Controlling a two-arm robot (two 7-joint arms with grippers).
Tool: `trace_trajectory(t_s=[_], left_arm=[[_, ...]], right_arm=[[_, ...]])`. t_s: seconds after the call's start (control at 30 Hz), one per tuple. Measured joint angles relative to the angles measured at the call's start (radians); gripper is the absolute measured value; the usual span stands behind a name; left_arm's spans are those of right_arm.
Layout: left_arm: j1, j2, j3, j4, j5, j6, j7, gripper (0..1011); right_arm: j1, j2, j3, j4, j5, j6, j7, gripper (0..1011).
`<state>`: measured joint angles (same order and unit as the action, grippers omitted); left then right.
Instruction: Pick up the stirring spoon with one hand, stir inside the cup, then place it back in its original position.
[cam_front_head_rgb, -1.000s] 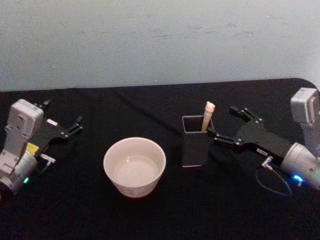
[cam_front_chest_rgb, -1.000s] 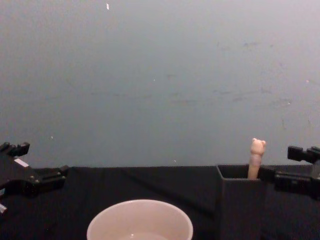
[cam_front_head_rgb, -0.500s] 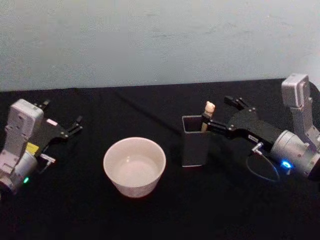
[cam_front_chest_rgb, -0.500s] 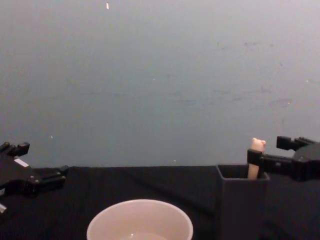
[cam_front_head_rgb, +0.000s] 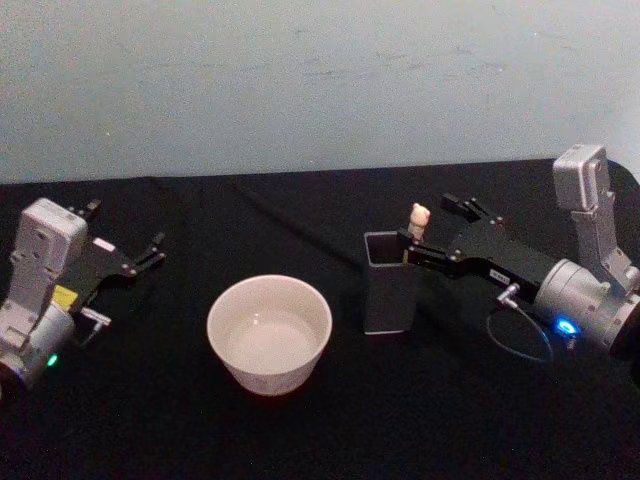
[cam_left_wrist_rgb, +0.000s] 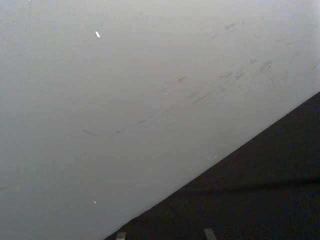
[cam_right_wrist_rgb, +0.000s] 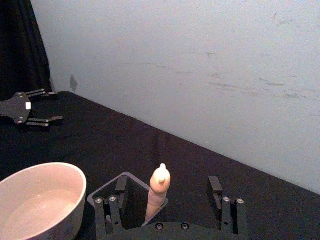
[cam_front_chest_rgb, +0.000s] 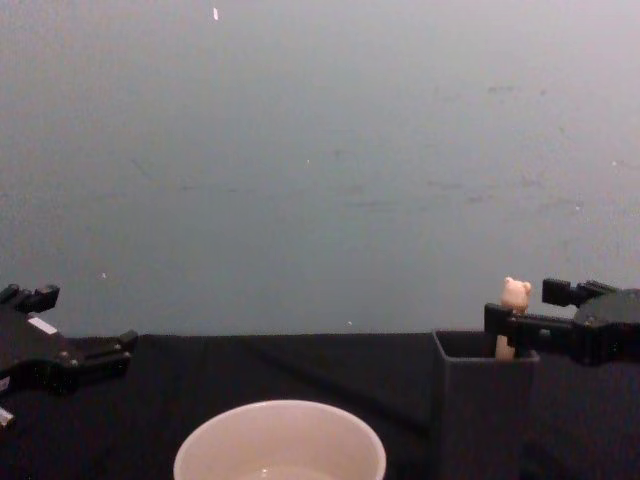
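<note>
Grasp step: right tool (cam_front_head_rgb: 428, 225) open astride stirring spoon (cam_front_head_rgb: 419, 218), upright in holder (cam_front_head_rgb: 390, 295) nr cup (cam_front_head_rgb: 268, 335); next, prob. close on handle & lift straight; left tool (cam_front_head_rgb: 128, 225) parked open.

1 stirring spoon (cam_front_head_rgb: 419, 215), right of ctr. 1 cup (cam_front_head_rgb: 269, 333), white, near ctr. 1 holder (cam_front_head_rgb: 390, 300), dk grey, sq, just right of cup. 2 grippers: left gripper (cam_front_head_rgb: 122, 228) on left, right gripper (cam_front_head_rgb: 427, 220) on right. 1 table (cam_front_head_rgb: 300, 210), black top.
</note>
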<state>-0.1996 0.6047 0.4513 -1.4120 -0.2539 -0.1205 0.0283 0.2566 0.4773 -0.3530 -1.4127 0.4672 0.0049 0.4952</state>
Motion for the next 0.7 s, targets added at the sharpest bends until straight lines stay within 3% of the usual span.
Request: trace_trajectory(t_s=[0.7], left_arm=[[0.0,0.0,0.0,0.0,0.0,0.0,0.0,1001]], right_arm=[[0.001,-0.001,0.0,0.001,0.0,0.006,-0.002,1000]])
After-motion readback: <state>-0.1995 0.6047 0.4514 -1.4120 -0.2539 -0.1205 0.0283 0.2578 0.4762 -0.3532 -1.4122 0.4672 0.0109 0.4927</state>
